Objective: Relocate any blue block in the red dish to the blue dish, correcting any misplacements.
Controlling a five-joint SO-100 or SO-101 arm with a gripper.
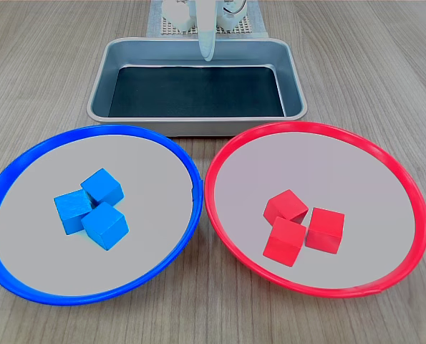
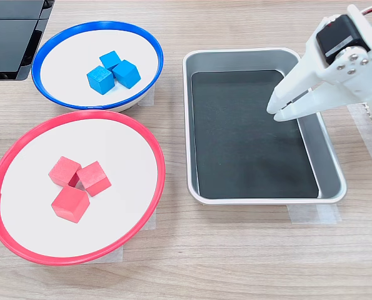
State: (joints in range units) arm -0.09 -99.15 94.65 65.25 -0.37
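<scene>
Blue blocks [image 1: 91, 208], all three, sit clustered in the blue dish [image 1: 26, 161], far from the gripper [image 2: 277, 112]; the red dish [image 1: 384, 161] holds only red cubes [image 1: 302, 226]. The gripper hangs over the metal tray [image 2: 251, 53], fingertips nearly pressed together, empty. Risk: grabbing a correctly placed cube and creating a misplacement.

Bright, even overhead light is filling both exterior views. Shadows are staying soft and short beneath the cubes and dishes. The metal tray [image 1: 198, 123] is showing mild sheen on its rim. Focus is holding sharp across the worktop [image 2: 236, 250], while the gripper [image 1: 207, 43] is appearing slightly overexposed
</scene>
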